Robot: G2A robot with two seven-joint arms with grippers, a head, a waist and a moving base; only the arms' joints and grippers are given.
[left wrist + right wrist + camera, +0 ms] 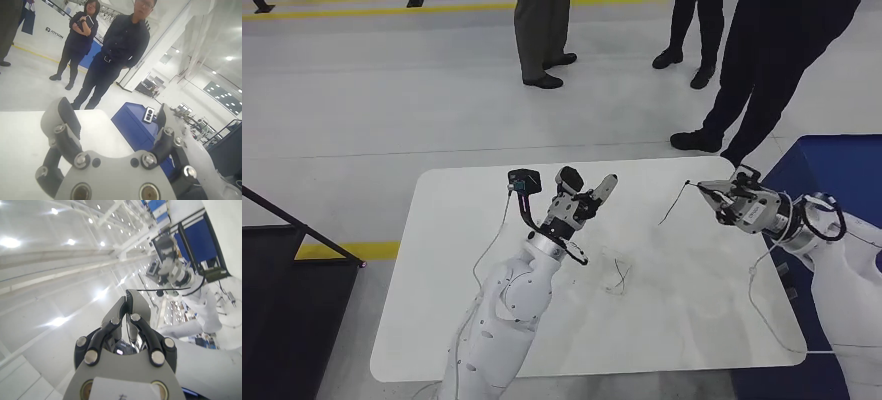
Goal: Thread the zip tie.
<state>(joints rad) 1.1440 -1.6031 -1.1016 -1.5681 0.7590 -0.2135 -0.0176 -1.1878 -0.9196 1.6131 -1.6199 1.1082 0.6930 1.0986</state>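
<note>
The zip tie [674, 205] is a thin dark strap held up above the far right part of the tabletop [492, 330]. Your right gripper [704, 190] has its fingers clamped together on one end, and the free length slants down toward the table's middle. Your left gripper [589, 185] is above the far middle part of the tabletop, well apart from the strap, with its fingers spread wide on nothing. A thin pale loop [617, 272] lies on the tabletop near that arm; you can't tell what it is.

By my reading the strap is lifted and presented, and threading hasn't begun. Next you'd bring the open left fingers to the free end so the tail can meet the head. The strap looks stiff and sticks out nearly straight.

From above the tie is a bare line. The right wrist view adds detail:

- The zip tie [147, 290] leaves the right gripper [126, 296] sideways at the very fingertips.
- A second thin strand runs back between the fingers.
- Which end is the head can't be made out.

The left wrist view confirms the gap of the left gripper [115, 113] over the tabletop [28, 142].
</note>
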